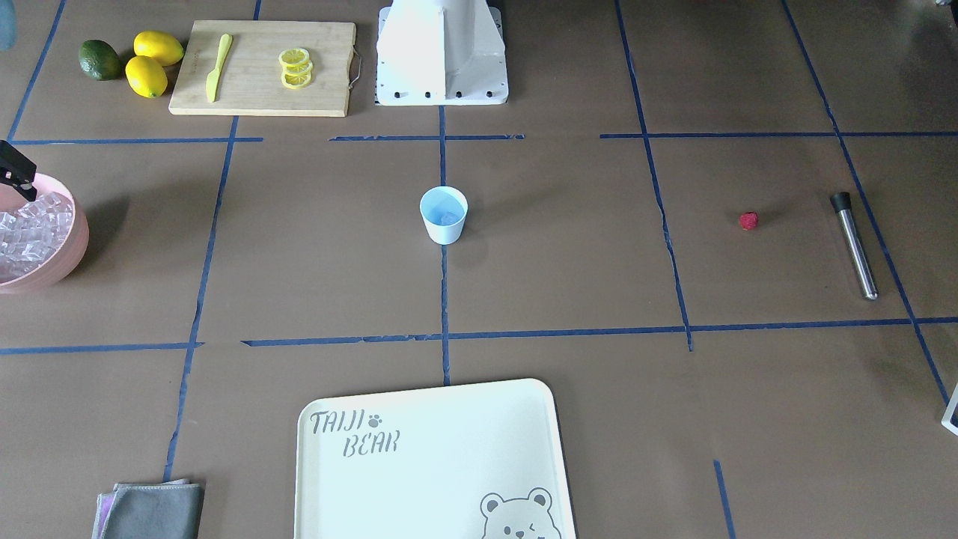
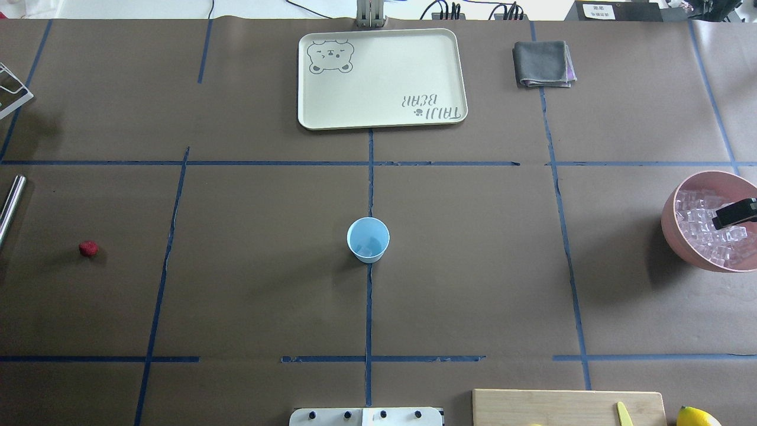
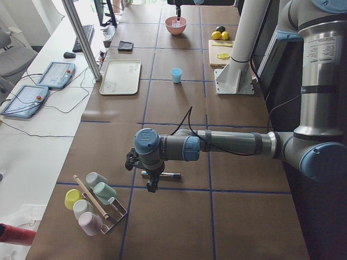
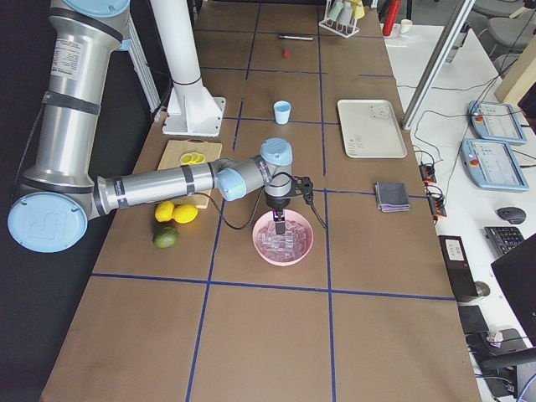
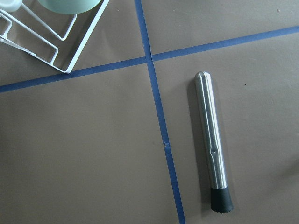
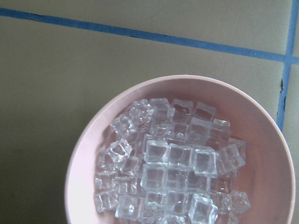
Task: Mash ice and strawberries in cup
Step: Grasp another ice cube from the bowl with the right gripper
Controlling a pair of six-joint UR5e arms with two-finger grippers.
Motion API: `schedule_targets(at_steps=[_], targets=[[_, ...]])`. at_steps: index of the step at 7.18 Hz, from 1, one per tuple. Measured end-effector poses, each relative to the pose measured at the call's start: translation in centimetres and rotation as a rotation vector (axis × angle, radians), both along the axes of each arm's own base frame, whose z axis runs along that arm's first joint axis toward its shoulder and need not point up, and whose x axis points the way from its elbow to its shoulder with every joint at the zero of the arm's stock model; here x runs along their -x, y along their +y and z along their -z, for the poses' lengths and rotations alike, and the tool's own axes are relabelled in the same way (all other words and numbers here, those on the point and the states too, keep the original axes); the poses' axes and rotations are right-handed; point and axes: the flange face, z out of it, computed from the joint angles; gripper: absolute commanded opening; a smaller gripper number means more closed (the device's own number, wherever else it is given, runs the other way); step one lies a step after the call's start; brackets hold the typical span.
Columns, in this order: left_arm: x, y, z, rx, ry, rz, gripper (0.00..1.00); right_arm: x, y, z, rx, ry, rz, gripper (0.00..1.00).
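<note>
Early in the task, judging by the layout. Small light blue tapered plastic cup (image 1: 444,224) upright at the middle of the table (image 1: 561,262), apparently with a clear cube or two at its bottom, too faint to be sure. Tiny bumpy red strawberry (image 1: 748,220) not yet in the cup, lying bare toward the table's left end, near a steel muddler rod with a black tip (image 5: 212,144). Heap of small clear ice cubes (image 6: 173,168) in a big round pink bowl (image 6: 77,158) at the right end.

Right gripper (image 2: 724,218) hanging just over that heap; finger spread impossible to tell. Left gripper (image 3: 150,186) hovering near the muddler; width likewise impossible to tell.

Probably left to do: more ice, the berry, then all the mashing.

Table covered in brown paper, gridded with blue tape. Cream bear-printed tray (image 1: 314,464) and folded grey cloth (image 1: 153,513) along the far edge. Wooden cutting board (image 1: 254,90) with lemon slices (image 1: 296,69) and a yellow knife (image 1: 218,67) along the robot's edge. Beyond the far edge, a white desk (image 3: 32,141) with teach pendants (image 3: 57,74) and cables.
</note>
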Motion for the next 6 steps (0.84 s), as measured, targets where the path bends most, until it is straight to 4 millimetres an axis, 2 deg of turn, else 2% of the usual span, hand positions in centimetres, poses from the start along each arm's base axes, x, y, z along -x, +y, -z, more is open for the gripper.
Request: schedule_targets(at_steps=[2,4,6], targets=[[0.0,0.0,0.0,0.000,0.000,0.000,1.00,1.1,0.0,-2.1,0.021,0.040,0.019,0.99],[0.0,0.0,0.1,-0.001,0.000,0.000,1.00,2.0,0.2,-3.4,0.033,0.067,0.038,0.98],[0.0,0.0,0.1,-0.001,0.000,0.000,1.00,2.1,0.2,-4.3,0.041,0.083,0.040,0.92]])
